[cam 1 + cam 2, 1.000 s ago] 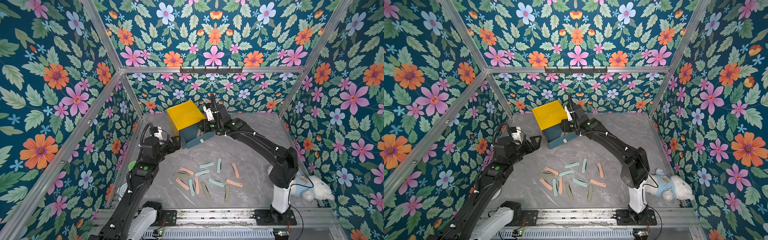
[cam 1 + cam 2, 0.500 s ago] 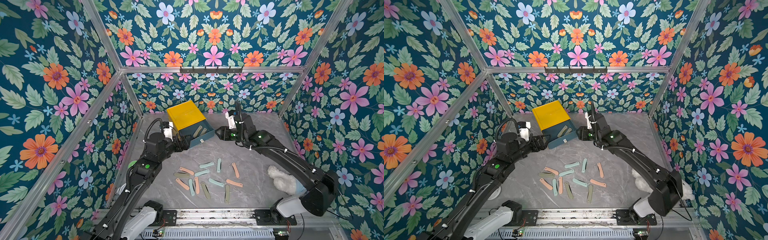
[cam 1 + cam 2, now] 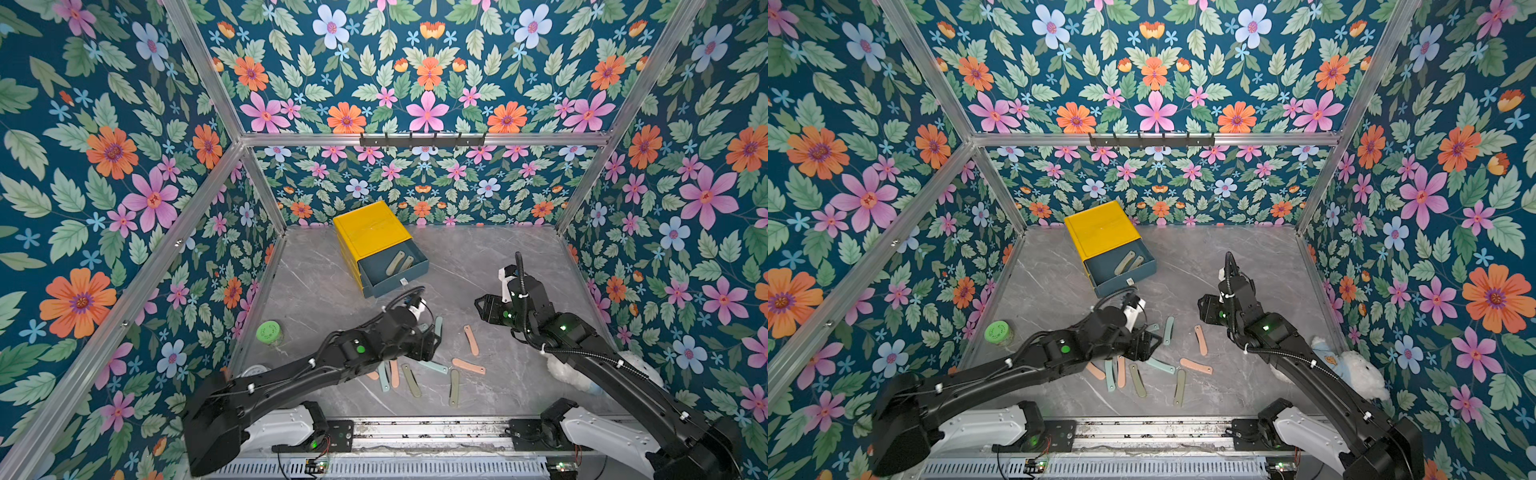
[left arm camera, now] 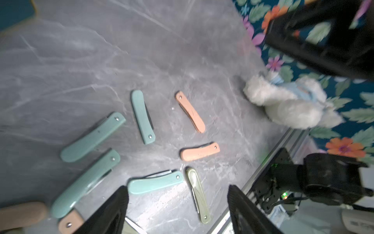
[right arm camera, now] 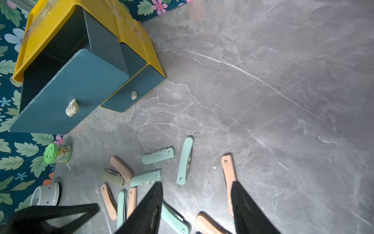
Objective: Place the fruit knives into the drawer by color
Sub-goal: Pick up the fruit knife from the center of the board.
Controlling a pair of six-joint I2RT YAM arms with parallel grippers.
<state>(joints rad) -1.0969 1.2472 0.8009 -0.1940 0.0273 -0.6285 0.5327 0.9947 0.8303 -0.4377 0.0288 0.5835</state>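
Clock: read in the top views, 12 o'clock is the back wall.
Left arm: the left gripper [image 4: 177,188] has its jaws wide apart with nothing between them. It hangs low over the knife pile.
Just under it: a mint-teal knife [image 4: 154,183] and an olive knife [image 4: 197,194] lie close ahead of the jaws. Whether anything touches them I cannot tell.
Right arm: the right gripper [image 5: 196,183] is parted and holds nothing. It is at 3 o'clock from the left gripper, well apart.
Between the arms: a salmon knife [image 3: 471,340] lies flat.
Task things: the fruit knives [image 3: 433,366] are scattered on the grey counter [image 3: 478,257] with the colors mixed, mostly at 5 to 6 o'clock from the left gripper.
Storage: the drawer cabinet [image 3: 370,230] stands at 11 o'clock from the left gripper, near the back wall. One teal drawer [image 3: 386,286] is pulled out; which level I cannot tell.
Inside: two olive knives [image 3: 395,262] lie side by side.
Other things: a green-lidded jar [image 3: 269,332] is at 9 o'clock from the left gripper. A white plush toy [image 3: 1350,365] is at 4 o'clock from the right gripper.
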